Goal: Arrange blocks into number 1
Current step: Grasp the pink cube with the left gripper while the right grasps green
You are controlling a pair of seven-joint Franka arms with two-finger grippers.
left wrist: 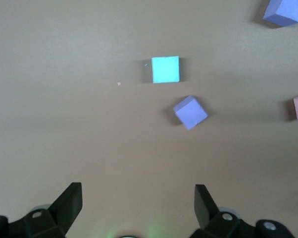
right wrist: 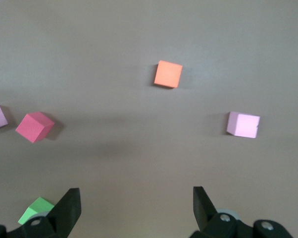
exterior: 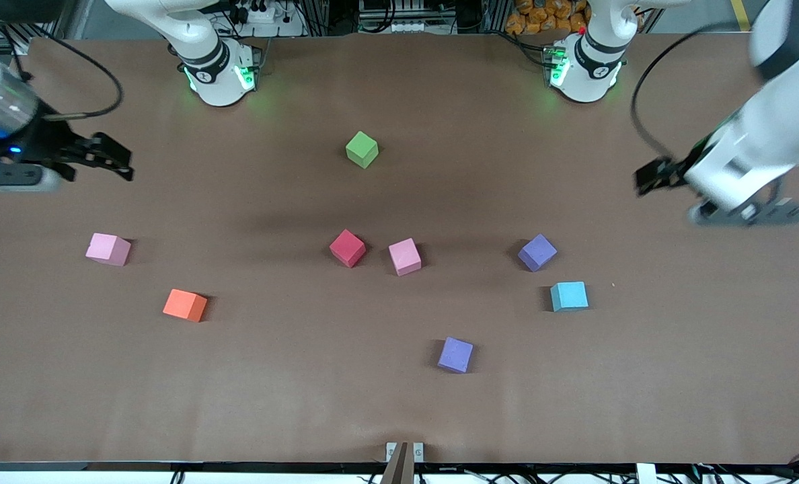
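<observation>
So, eight cubes scattered, both claws spread wide and empty

Green block (exterior: 362,148) parked alone closest to the robot bases, roughly mid-table. Red block (exterior: 347,247) and a pink block (exterior: 405,256) just beside each other in the middle, not quite touching. Purple block (exterior: 537,252) toward the left arm's end, cyan block (exterior: 568,296) near it and a bit closer to the front camera. Second purple block (exterior: 455,354) nearest the front camera of the lot. Over at the right arm's end: second pink block (exterior: 107,249), with the orange block (exterior: 185,305) near it, a little closer to the camera. All well apart from any neat digit shape, all flat on the brown table (exterior: 272,403).

Left gripper (exterior: 655,176) up in the air over the tabletop at its own end, fingers (left wrist: 70,198) splayed apart, gripping nothing. Right gripper (exterior: 113,161) hanging over the tabletop at its end, fingers (right wrist: 70,203) likewise released, nothing between them. Cyan and purple visible below in the left wrist view; orange, pink, red and a corner of green in the right wrist view
</observation>
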